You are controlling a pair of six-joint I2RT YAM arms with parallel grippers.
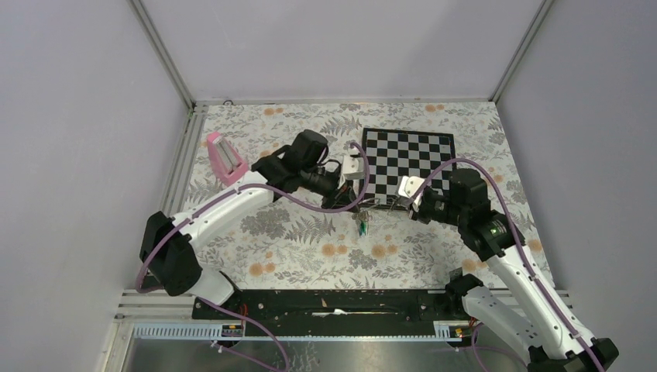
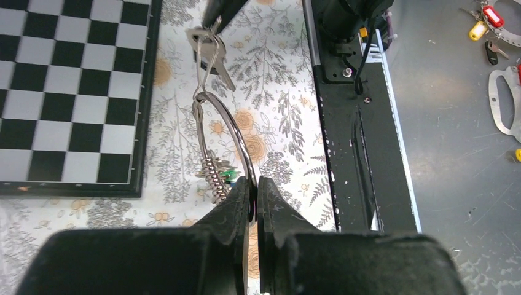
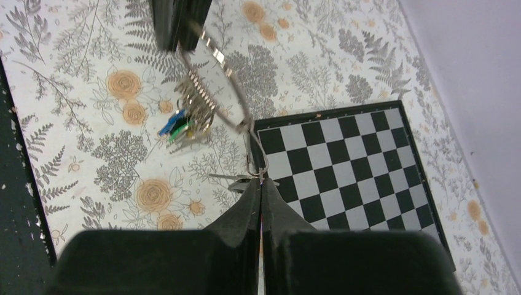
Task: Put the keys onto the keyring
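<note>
The keyring (image 2: 230, 132) is a large silver wire ring held up above the floral table between both grippers. A bunch of small rings and green and blue tags (image 3: 179, 126) hangs from it. My left gripper (image 2: 254, 183) is shut on the large ring's wire. A thin wire loop (image 2: 207, 77) links the ring to the keys (image 2: 209, 49), one silver and one dark-headed. My right gripper (image 3: 261, 180) is shut on the keys (image 3: 242, 180) where that loop meets them. In the top view the left gripper (image 1: 343, 198) and right gripper (image 1: 404, 201) face each other with the keyring (image 1: 370, 206) between them.
A black-and-white chessboard (image 1: 408, 159) lies at the back right, just behind the grippers. A pink object (image 1: 225, 157) stands at the left. A black rail (image 1: 325, 302) runs along the near table edge. More tagged keys (image 2: 485, 27) lie on the grey surface beyond it.
</note>
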